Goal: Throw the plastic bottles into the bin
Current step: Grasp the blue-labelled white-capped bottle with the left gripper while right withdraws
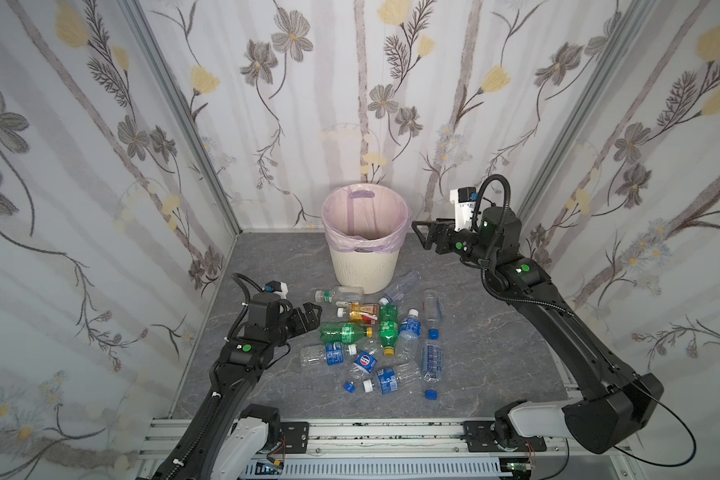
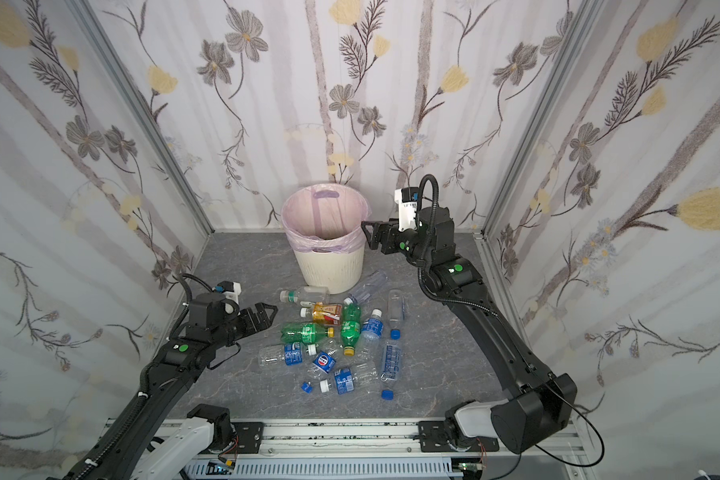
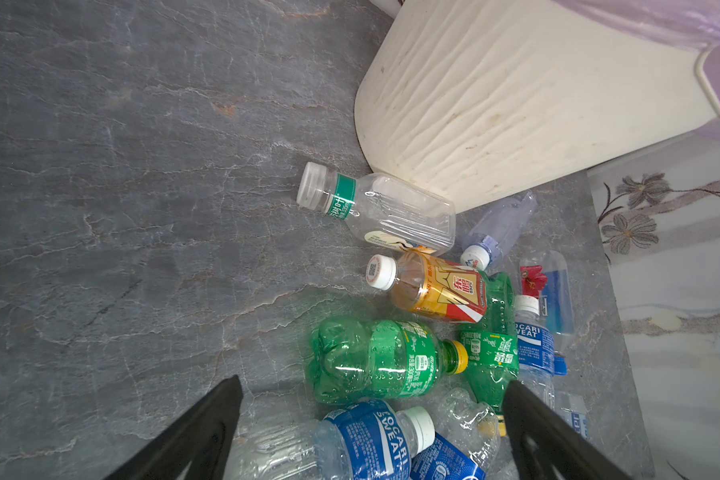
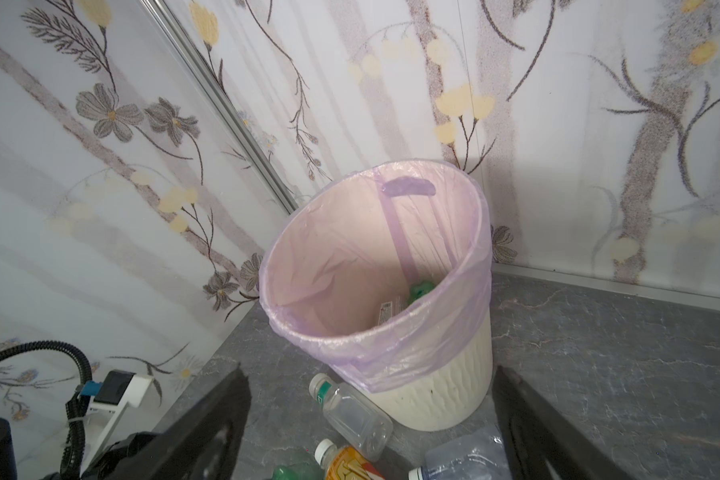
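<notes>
While the right hand (image 1: 420, 236) hangs wide and empty just beside the bin (image 1: 366, 272), the left hand (image 1: 314, 318) — also wide, holding nothing — sits by the bottles (image 1: 387, 328) scattered on the desk (image 1: 495, 332) before the bin; one green bottle (image 4: 420, 289) lies inside

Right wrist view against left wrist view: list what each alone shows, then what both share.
Only the right wrist view looks down into the bin: its pale lilac liner and a green bottle at its bottom. Only the left wrist view shows a Pocari Sweat bottle and a yellow cap. Both share the bin's ribbed outer wall, the clear bottle with a green band lying by its foot, and the orange-labelled bottle.
</notes>
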`<state>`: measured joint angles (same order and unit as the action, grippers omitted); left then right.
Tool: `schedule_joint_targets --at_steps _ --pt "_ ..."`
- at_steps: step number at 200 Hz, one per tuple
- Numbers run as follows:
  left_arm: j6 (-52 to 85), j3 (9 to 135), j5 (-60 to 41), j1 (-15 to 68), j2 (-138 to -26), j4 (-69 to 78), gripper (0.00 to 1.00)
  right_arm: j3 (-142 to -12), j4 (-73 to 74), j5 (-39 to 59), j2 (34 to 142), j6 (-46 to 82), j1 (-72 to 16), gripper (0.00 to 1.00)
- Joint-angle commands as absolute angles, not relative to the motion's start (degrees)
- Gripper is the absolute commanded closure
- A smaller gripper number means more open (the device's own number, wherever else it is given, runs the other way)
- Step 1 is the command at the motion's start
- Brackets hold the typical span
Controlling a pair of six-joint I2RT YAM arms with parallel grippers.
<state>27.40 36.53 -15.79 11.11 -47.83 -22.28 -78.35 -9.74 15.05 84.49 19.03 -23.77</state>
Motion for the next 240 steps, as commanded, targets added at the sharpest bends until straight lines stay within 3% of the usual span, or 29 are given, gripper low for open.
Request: schedule_joint_targets --at_steps 1,49,116,171,240 --pt "26.52 37.04 -17.50 11.53 -48.69 -21.43 0.00 -73.04 -9.96 13.44 81.05 17.51 -23.49 0.08" --pt "17.54 46.61 -16.47 15.70 -55.68 -22.69 0.00 -56.81 -9.99 12.64 71.49 18.43 -20.68 0.08" --pt "-9.41 58.82 -15.50 21.07 -61.55 -35.49 0.05 -44.70 -11.14 11.67 59.07 20.52 -18.11 0.08" --pt "-23.52 52.18 -6.16 26.59 -59.59 -41.95 0.02 -39.70 -11.70 9.93 54.68 21.33 -17.04 0.06" --pt "-22.80 45.04 -2.42 35.82 -63.46 -42.79 0.09 -37.88 -9.58 10.54 55.28 22.09 -16.87 0.06"
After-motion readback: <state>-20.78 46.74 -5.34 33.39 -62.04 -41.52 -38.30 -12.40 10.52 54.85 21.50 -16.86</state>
